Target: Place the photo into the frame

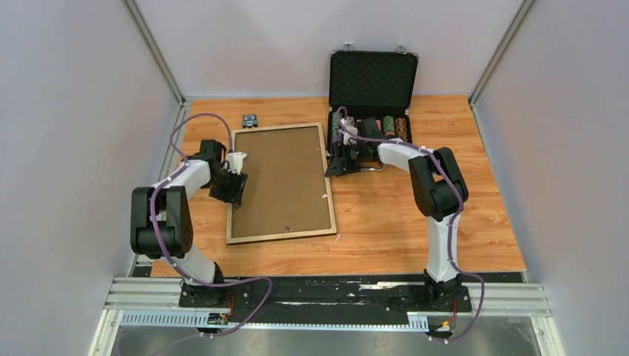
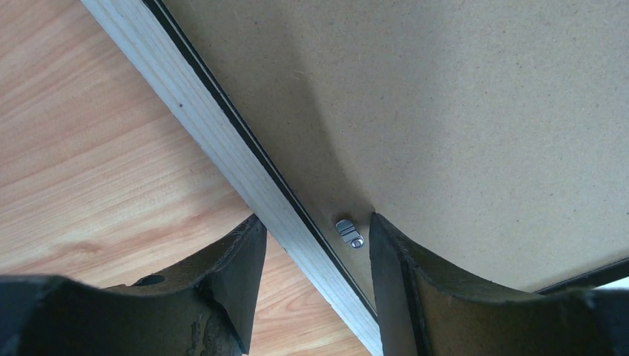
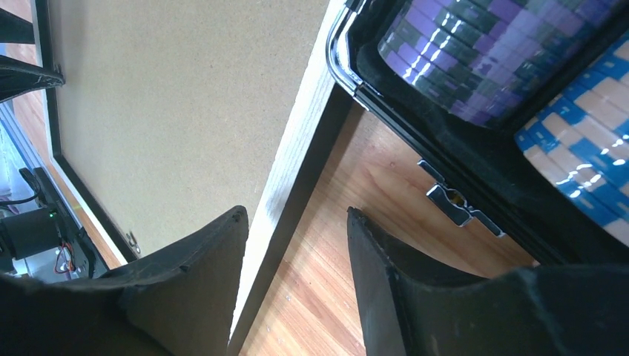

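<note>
The frame [image 1: 280, 236] lies flat in the middle of the table, its light wood rails around a brown hardboard backing panel [image 1: 283, 182]. The photo is hidden. My left gripper [image 1: 236, 185] is at the frame's left rail. In the left wrist view the left gripper [image 2: 315, 218] is open, straddling the rail [image 2: 222, 148], with a small metal clip [image 2: 348, 232] beside its inner finger. My right gripper [image 1: 332, 159] is at the upper right rail. There the right gripper [image 3: 295, 211] stands open, one finger over the backing [image 3: 170, 104], the other over bare table, the rail [image 3: 304, 133] between them.
An open black chip case [image 1: 372, 89] stands at the back, just right of the frame's top corner; its rim and latch [image 3: 456, 204] are close to my right fingers. A small dark object [image 1: 250, 120] lies behind the frame. White walls close in the table on three sides.
</note>
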Available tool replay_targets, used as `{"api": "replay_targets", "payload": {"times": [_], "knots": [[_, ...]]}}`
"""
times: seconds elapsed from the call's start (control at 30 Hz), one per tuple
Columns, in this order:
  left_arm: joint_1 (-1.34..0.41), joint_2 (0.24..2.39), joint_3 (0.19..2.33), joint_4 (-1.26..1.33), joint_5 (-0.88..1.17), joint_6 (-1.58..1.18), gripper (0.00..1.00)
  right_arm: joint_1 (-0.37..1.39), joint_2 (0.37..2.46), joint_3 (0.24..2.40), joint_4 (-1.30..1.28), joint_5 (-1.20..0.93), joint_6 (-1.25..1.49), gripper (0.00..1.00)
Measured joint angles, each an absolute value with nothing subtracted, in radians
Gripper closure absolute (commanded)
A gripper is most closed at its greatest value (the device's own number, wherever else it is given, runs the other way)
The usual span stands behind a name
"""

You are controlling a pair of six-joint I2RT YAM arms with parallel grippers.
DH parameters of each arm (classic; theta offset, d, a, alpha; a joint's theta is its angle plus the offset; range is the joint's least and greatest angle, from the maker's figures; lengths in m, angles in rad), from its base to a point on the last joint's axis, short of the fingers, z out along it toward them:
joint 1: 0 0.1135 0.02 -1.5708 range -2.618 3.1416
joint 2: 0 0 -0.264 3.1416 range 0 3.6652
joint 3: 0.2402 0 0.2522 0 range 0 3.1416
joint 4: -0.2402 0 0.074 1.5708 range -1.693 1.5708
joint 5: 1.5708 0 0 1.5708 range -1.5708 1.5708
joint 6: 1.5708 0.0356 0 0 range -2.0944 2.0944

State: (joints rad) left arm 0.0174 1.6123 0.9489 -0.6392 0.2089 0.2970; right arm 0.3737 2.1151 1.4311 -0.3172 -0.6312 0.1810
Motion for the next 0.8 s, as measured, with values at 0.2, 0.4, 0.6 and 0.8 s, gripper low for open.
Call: {"api": "replay_targets", "payload": {"times": [0.2, 0.4, 0.6, 0.8], "knots": [[0.017, 1.612, 0.949, -0.64, 0.203, 0.297, 0.49, 0.369, 2.115, 1.431, -0.318, -0.636, 0.181, 0.46], [0.02, 1.612, 0.952, -0.64, 0.191, 0.296, 0.55, 0.366, 2.115, 1.428, -0.317, -0.638, 0.181, 0.46], [0.02, 1.612, 0.955, -0.641, 0.18, 0.296, 0.58, 0.364, 2.115, 1.427, -0.317, -0.641, 0.181, 0.47], [0.02, 1.612, 0.957, -0.645, 0.177, 0.304, 0.56, 0.363, 2.115, 1.427, -0.317, -0.642, 0.181, 0.47]]}}
